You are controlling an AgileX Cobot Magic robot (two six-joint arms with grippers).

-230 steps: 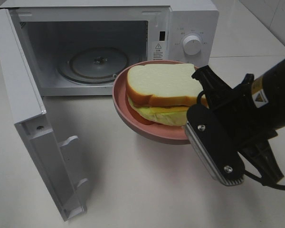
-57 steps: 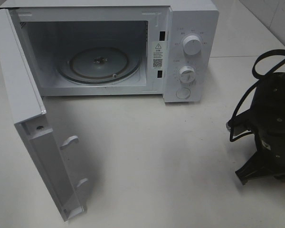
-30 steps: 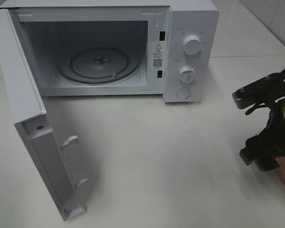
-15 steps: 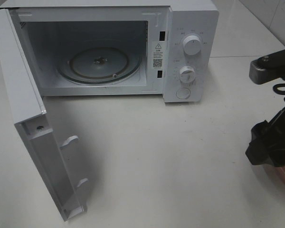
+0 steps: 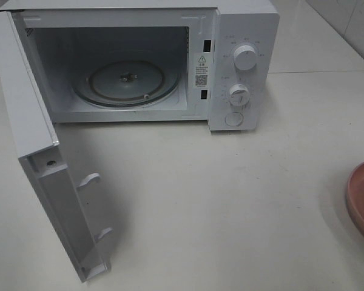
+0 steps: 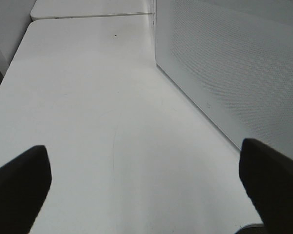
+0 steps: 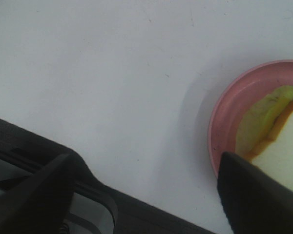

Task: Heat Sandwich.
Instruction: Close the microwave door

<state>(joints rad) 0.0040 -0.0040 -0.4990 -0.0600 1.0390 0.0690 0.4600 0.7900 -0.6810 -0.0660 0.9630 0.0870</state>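
Pink round plate (image 7: 219, 117), bearing the white-bread sandwich (image 7: 278, 141) beside one spread finger (image 7: 254, 195) of the right gripper (image 7: 141, 195), is best gripped squarely at its rim; the left gripper (image 6: 146, 180) is spread, empty.

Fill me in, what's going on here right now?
Sandwich-heating run, already unloaded. The microwave sits with its door swung wide open and only the bare glass turntable inside. The sandwich is on its pink plate on the table, off to the microwave's right at the edge of the overhead view. Nothing is gripped: the right gripper is open beside the plate, and the left gripper is open over bare tabletop next to the microwave's side.
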